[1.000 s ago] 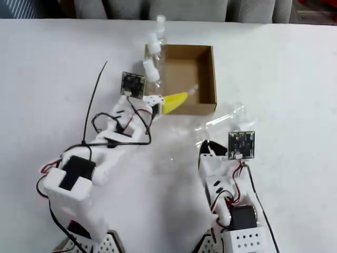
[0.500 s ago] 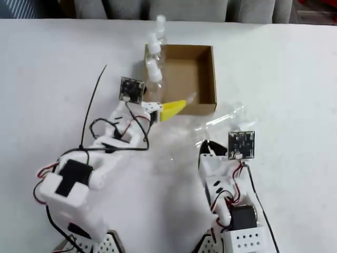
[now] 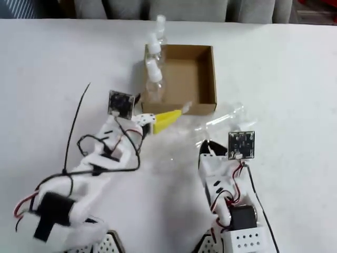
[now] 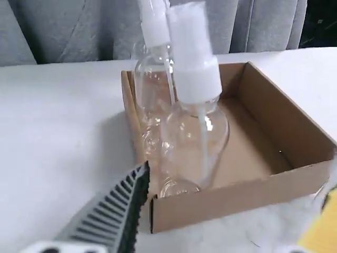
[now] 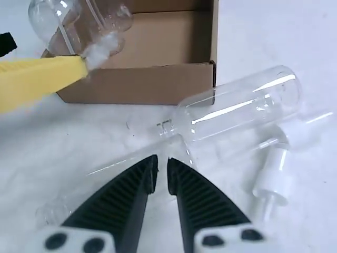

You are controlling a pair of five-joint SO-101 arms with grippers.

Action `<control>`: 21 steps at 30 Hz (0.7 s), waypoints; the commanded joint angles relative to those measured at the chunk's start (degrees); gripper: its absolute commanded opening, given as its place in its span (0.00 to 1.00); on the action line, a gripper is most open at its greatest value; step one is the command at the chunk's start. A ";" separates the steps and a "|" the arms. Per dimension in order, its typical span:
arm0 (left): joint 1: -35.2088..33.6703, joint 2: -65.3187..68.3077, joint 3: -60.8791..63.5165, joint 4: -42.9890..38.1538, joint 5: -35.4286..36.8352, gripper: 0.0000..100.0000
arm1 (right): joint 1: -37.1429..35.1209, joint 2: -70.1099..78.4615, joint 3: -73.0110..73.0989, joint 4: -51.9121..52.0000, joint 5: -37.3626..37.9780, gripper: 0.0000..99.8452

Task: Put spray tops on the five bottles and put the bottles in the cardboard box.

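The right gripper (image 5: pixel 161 176), jaws nearly together and empty, sits just short of an uncapped bottle (image 5: pixel 242 105) lying on its side, with a loose spray top (image 5: pixel 273 179) beside it. It should open wide and take the bottle mid-body (it will likely roll). Beyond, the left gripper (image 4: pixel 231 195) gapes empty before the box (image 4: pixel 287 124), where capped bottles (image 4: pixel 195 132) stand.
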 commanded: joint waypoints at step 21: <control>-10.33 -41.27 18.29 36.66 3.52 0.46 | 1.19 -0.31 0.53 1.27 13.63 0.01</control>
